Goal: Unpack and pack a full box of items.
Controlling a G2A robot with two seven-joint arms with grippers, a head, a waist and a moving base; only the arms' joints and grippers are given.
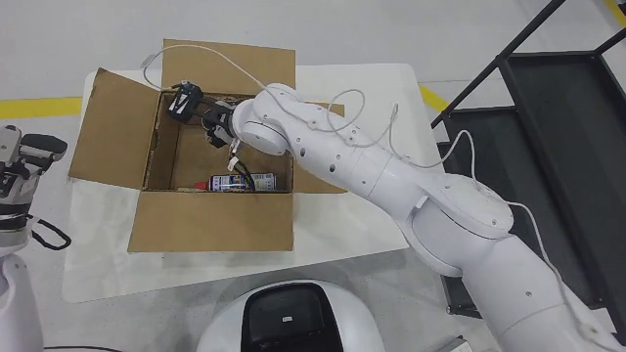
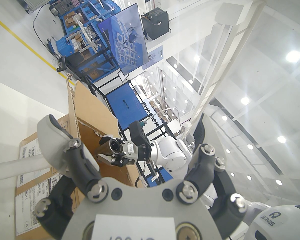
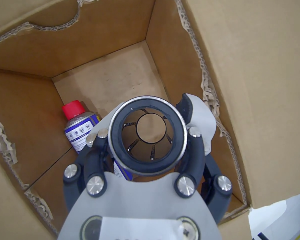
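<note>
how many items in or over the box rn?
2. A spray can lies on the box floor by a wall; a ring bearing is held by the right gripper over the opening. The gripper may hide more.

Box point(image 3: 240, 51) corrugated cardboard, matt; can point(image 3: 80, 128) glossy; cylinder point(image 3: 115, 138) rim metal.

The open brown cardboard box point(image 1: 210, 223) sits on the white worktop point(image 1: 342, 240) with its flaps folded outward and its torn edges ragged. Inside, a blue-and-white spray can with a red cap point(image 3: 78, 123) lies on its side on the box floor, along one wall. Over the opening, my right end effector point(image 3: 150, 128) grips a hollow black cylinder with a metal rim point(image 3: 115, 136), one open end facing my wrist.
</note>
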